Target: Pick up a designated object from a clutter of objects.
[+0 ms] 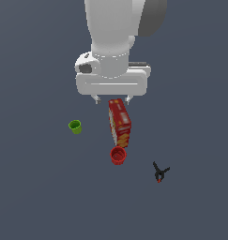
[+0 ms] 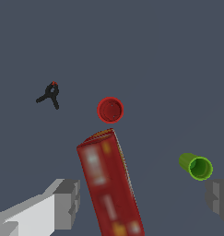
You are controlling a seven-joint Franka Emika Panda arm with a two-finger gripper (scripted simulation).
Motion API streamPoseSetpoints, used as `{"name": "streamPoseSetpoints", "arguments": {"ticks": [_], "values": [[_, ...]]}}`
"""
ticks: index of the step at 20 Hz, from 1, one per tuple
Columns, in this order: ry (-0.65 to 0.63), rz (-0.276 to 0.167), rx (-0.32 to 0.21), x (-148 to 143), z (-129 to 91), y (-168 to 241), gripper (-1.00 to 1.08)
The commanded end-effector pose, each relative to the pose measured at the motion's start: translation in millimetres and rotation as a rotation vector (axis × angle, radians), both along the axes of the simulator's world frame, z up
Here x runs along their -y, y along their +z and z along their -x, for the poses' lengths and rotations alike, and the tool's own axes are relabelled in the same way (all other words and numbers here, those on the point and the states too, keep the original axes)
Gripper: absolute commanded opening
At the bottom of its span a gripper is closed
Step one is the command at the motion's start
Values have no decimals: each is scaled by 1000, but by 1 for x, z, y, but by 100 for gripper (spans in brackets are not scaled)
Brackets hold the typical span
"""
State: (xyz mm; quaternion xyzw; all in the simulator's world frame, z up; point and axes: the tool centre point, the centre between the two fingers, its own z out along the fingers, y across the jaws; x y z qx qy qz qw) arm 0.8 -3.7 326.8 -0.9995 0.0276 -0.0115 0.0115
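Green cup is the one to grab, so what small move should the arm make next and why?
Probably shift toward the exterior view's left: the open gripper hangs over the red box, while the green cup stands apart, clear of the red cup.
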Motion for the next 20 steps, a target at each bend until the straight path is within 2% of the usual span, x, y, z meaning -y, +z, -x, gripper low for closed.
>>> {"name": "streamPoseSetpoints", "arguments": {"ticks": [1, 10, 20], "values": [[0, 0, 0, 0, 0, 0, 100], [-5, -3, 35, 20, -7, 13, 100], [-60, -9, 31, 30, -7, 0, 100]]}}
